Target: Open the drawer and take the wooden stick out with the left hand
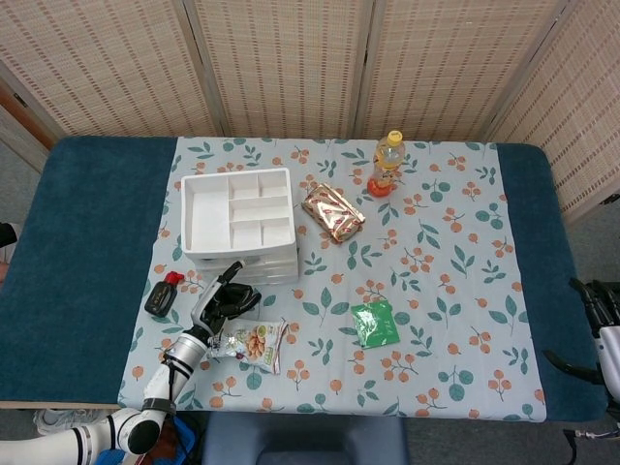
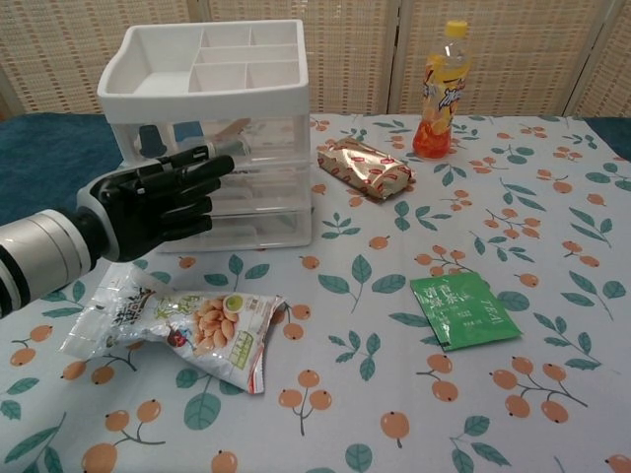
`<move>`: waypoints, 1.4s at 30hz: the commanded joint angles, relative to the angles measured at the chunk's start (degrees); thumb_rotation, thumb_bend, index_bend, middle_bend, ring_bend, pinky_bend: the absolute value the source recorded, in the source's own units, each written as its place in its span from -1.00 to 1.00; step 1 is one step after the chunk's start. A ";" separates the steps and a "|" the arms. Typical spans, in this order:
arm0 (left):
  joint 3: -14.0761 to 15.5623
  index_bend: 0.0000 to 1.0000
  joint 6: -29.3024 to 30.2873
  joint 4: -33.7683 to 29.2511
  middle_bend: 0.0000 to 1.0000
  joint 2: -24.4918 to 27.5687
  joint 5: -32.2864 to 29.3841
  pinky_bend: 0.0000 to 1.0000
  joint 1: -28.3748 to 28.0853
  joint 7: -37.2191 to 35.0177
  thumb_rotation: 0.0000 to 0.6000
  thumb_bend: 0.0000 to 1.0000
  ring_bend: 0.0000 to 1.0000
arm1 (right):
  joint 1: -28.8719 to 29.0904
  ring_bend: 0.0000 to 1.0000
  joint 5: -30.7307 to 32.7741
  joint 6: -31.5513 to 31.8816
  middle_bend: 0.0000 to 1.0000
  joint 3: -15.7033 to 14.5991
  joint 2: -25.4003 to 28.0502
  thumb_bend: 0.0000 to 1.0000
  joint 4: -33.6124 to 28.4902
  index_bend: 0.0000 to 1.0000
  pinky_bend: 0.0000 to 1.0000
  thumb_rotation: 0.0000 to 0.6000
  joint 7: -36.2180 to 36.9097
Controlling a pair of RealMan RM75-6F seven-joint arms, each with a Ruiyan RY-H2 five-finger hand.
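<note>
The white drawer unit [image 2: 258, 138] [image 1: 242, 228] stands at the table's left, with a divided tray on top and its clear drawers pushed in. Through the top drawer's front I see a pale wooden stick [image 2: 229, 127]. My black left hand [image 2: 148, 202] [image 1: 221, 305] is held level in front of the drawers and holds nothing. Its fingers are stretched out, and the fingertips [image 2: 215, 161] reach the top drawer's front; whether they touch it I cannot tell. My right hand [image 1: 596, 310] hangs off the table's right edge with its fingers apart, holding nothing.
A peanut snack bag [image 2: 187, 330] lies just below my left hand. A green sachet [image 2: 463, 310], a foil packet [image 2: 365, 168] and an orange drink bottle [image 2: 441, 94] are to the right. A black object with a red cap [image 1: 163, 295] lies left of the drawers.
</note>
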 commanded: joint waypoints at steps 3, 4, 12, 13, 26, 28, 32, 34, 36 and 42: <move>0.12 -0.56 0.02 -0.15 0.75 0.11 0.22 1.00 0.16 -0.03 1.00 -0.48 0.99 | -0.03 -0.83 0.04 -0.03 -0.74 -0.01 -0.05 -0.76 0.07 -1.00 -0.73 1.00 0.04; 0.21 -0.56 0.05 -0.22 0.75 0.16 0.34 1.00 0.22 -0.03 1.00 -0.48 0.99 | -0.04 -0.83 0.02 -0.01 -0.74 -0.01 -0.06 -0.76 0.10 -1.00 -0.73 1.00 0.05; 1.35 -0.52 0.44 -0.99 0.75 0.61 1.46 1.00 1.06 -0.59 1.00 -0.48 0.99 | 0.09 -0.83 -0.07 -0.23 -0.74 -0.01 -0.19 -0.76 0.19 -1.00 -0.73 1.00 0.05; 1.48 -0.52 0.50 -1.07 0.75 0.65 1.60 1.00 1.15 -0.66 1.00 -0.48 0.99 | 0.11 -0.83 -0.07 -0.26 -0.74 -0.01 -0.20 -0.76 0.20 -1.00 -0.73 1.00 0.02; 3.48 -0.50 1.51 -2.39 0.75 1.63 4.02 1.00 2.33 -2.12 1.00 -0.48 0.99 | 0.16 -0.83 -0.06 -0.44 -0.74 -0.04 -0.17 -0.76 0.02 -1.00 -0.74 1.00 -0.22; 3.80 -0.50 1.57 -2.42 0.75 1.70 4.17 1.00 2.48 -2.34 1.00 -0.48 0.99 | 0.18 -0.83 -0.10 -0.47 -0.74 -0.06 -0.20 -0.76 0.01 -1.00 -0.73 1.00 -0.26; 4.33 -0.50 1.91 -2.63 0.75 1.85 4.54 1.00 2.85 -2.82 1.00 -0.48 0.99 | 0.22 -0.83 -0.12 -0.54 -0.74 -0.07 -0.19 -0.76 -0.03 -1.00 -0.73 1.00 -0.35; 4.55 -0.50 2.18 -2.84 0.75 1.97 4.83 1.00 3.04 -3.15 1.00 -0.48 0.99 | 0.29 -0.83 -0.14 -0.63 -0.74 -0.07 -0.21 -0.76 -0.04 -1.00 -0.73 1.00 -0.39; 4.78 -0.50 2.45 -3.01 0.75 2.11 5.18 1.00 3.19 -3.32 1.00 -0.48 0.99 | 0.35 -0.83 -0.14 -0.73 -0.74 -0.07 -0.20 -0.76 -0.08 -1.00 -0.74 1.00 -0.46; 5.76 -0.50 2.90 -3.51 0.75 2.44 6.00 1.00 3.62 -3.95 1.00 -0.48 0.99 | 0.48 -0.83 -0.11 -0.96 -0.74 -0.07 -0.27 -0.76 -0.06 -1.00 -0.73 1.00 -0.52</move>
